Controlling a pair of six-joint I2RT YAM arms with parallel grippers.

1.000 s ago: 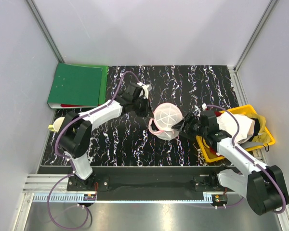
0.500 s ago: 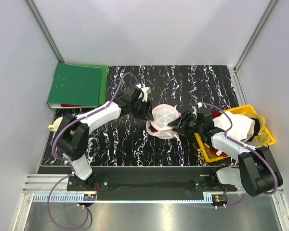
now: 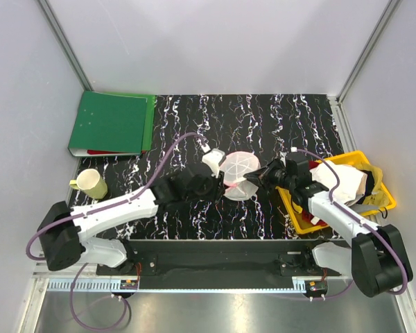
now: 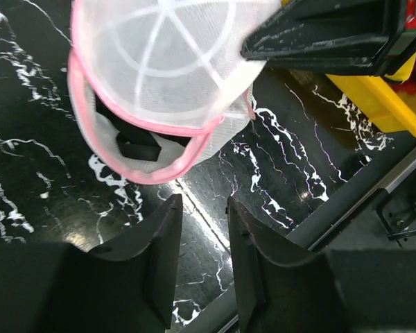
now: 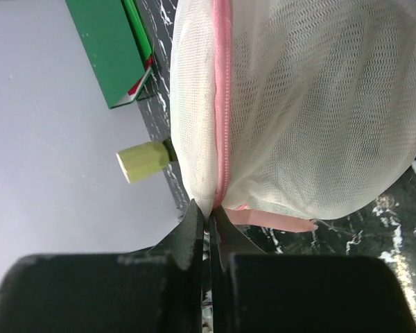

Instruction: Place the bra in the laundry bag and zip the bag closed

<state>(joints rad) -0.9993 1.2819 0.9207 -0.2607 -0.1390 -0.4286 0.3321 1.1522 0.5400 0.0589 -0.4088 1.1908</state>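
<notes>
Lifts left pincer [image 4: 202,202] to frame centre, lower left of laundry bag [image 3: 239,173], narrowly parted, empty; pinches pink rim [image 5: 222,104] in right pincer [image 5: 208,211]. Bra [image 4: 135,142] inside: zipping stage, likely needs gap pulled shut.

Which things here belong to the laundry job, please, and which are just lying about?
Job: laundry bag; bra inside it; right tool pinching its rim; left tool open nearby.
Lying about: green binder; cup; yellow basket; clothes.
</notes>
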